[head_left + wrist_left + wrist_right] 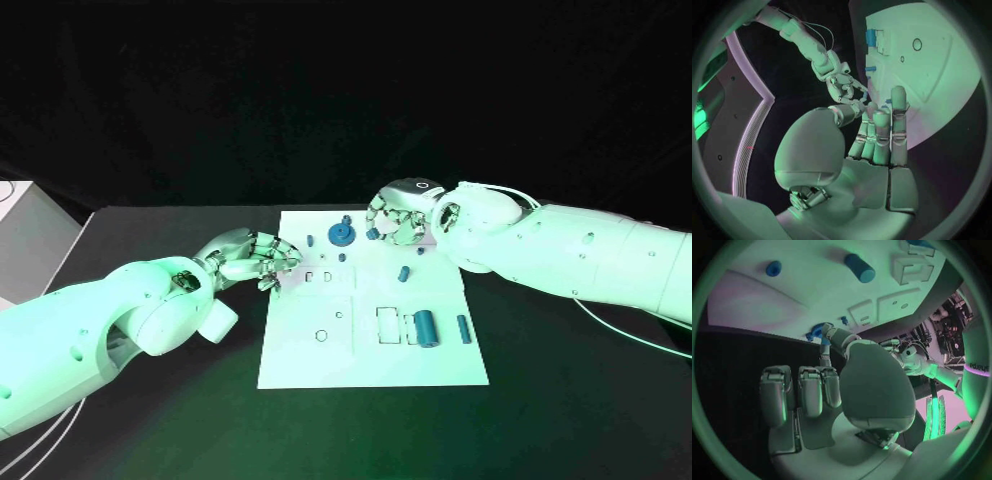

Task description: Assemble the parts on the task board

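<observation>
Task board (372, 350), left hand empty, right hand holding a small blue piece

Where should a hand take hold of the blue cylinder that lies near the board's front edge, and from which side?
Probably across its middle, coming from above. The blue cylinder lies on its side on the task board, its long axis running front to back, so its round flanks face left and right. A narrower blue bar lies apart on its right, leaving some room for fingers.
</observation>
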